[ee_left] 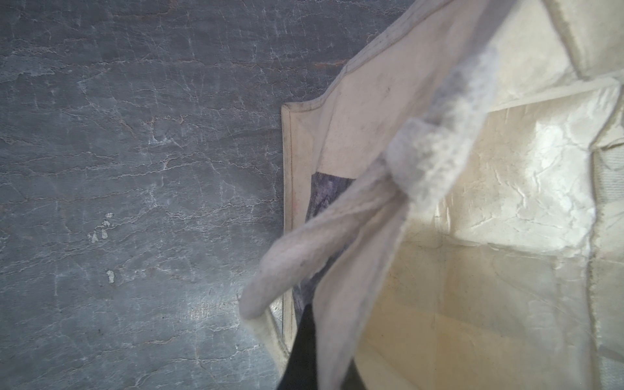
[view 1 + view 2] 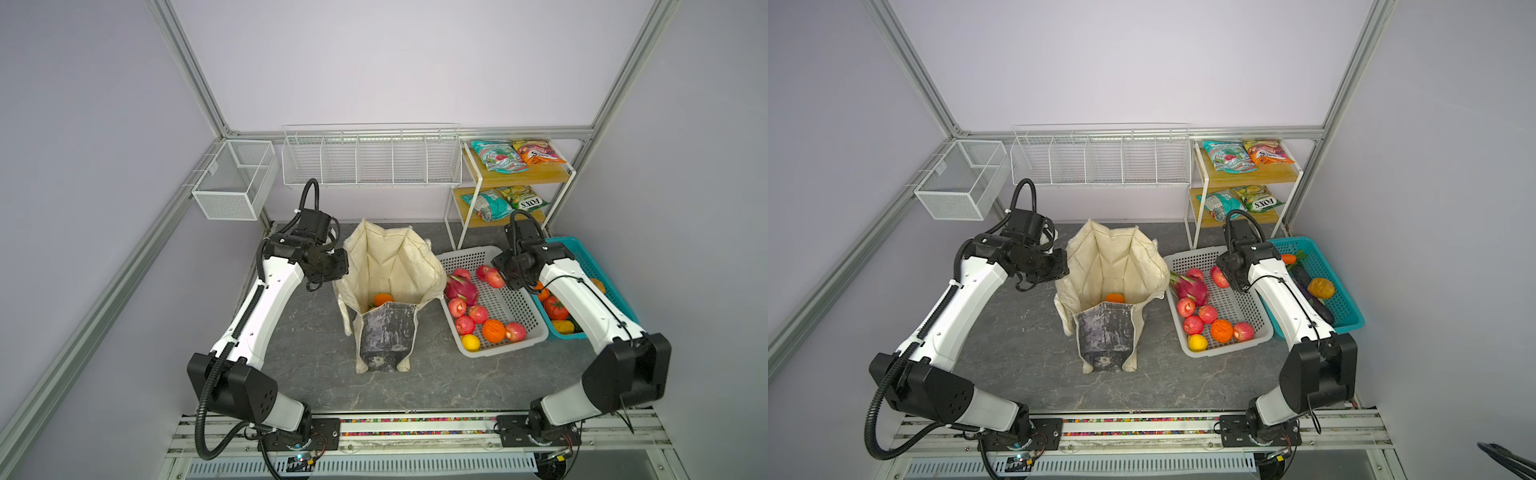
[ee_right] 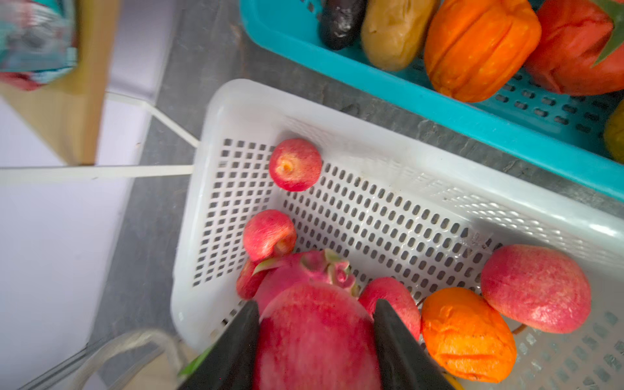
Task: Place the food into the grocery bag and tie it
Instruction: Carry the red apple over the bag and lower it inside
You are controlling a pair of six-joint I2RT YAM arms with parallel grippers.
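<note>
Clamping a red apple (image 3: 314, 347), right gripper (image 3: 315, 312) could miss should the grocery bag (image 2: 390, 266), pinched by left gripper (image 2: 337, 270), sag

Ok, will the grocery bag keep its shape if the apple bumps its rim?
Probably floppy: the grocery bag has creased, sagging walls, so its rim likely gives. It seems light, with one orange showing inside, so it may slide or tip. The left pincer pinching its rim should steady it.
</note>
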